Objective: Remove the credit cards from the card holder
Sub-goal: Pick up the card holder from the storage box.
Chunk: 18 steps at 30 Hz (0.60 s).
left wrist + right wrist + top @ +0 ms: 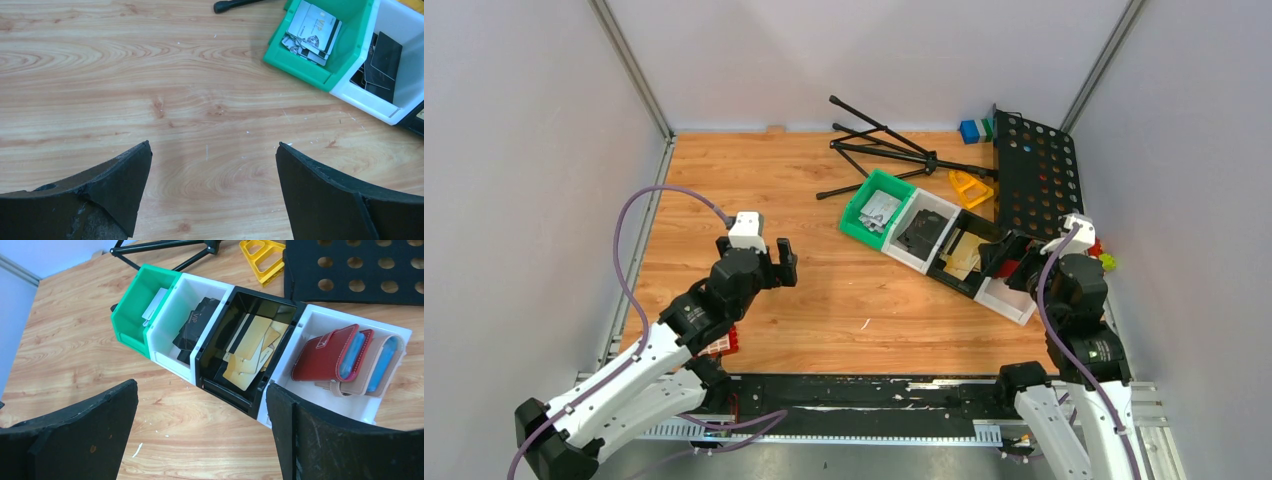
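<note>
Right wrist view: the card holder (pixel 322 357), dark red and folded shut, lies in the white end bin (pixel 320 310). This is the last in a row of four bins and the one closest to the right edge of the bench (pixel 65 355).
Neighbour: a tan holder (pixel 385 365) shares that bin and touches the red one on the side away from the row.
Cards to remove: blue card edges (pixel 352 357) show between the red flaps. They seem to sit in its pockets, though the angle is too flat to be sure.
Other bins: the green bin (pixel 127 327) holds pale cards (pixel 312 30), the white bin (pixel 205 282) holds black cards (pixel 195 325), and the black bin (pixel 260 292) holds gold cards (pixel 250 355). All of these lie loose.
Right gripper (pixel 201 385): released, with its jaws spread wide and nothing between them. It hangs over the row, near the card holder but not touching it.
Left gripper (pixel 214 150): also released and empty. It is over bare wood toward the left side of the bench, well apart from the card holder.
Done: nothing, as far as the pictures show. The holder has not been lifted or opened, and no blue card has been drawn.
Left: all of it, in my judgement. The holder must come out of its bin, be spread open, and have each card pulled free.
</note>
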{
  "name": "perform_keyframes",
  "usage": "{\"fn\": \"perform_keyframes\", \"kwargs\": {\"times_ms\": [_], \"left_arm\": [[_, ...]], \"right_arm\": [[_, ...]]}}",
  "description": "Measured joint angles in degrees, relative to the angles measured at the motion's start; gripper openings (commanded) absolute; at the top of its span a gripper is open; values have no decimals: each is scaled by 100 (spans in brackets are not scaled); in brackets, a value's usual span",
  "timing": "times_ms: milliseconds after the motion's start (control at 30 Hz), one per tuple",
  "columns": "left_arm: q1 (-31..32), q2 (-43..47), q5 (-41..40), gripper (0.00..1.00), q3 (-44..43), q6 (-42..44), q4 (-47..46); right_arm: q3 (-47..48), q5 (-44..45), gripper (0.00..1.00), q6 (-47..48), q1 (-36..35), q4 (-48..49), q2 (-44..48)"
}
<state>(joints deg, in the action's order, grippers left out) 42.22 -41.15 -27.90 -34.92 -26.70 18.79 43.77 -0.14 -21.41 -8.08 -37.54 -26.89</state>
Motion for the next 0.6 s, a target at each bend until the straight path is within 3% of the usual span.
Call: {"fn": "perform_keyframes", "kwargs": {"times_ms": [400, 600], "left_arm": [[0, 214, -79, 100, 278, 0, -9], [-72, 184, -260, 100, 758, 15, -249]], "right_arm": [[22, 389, 100, -109, 0, -267, -7], [372, 839, 100, -498, 0, -693, -592]]}}
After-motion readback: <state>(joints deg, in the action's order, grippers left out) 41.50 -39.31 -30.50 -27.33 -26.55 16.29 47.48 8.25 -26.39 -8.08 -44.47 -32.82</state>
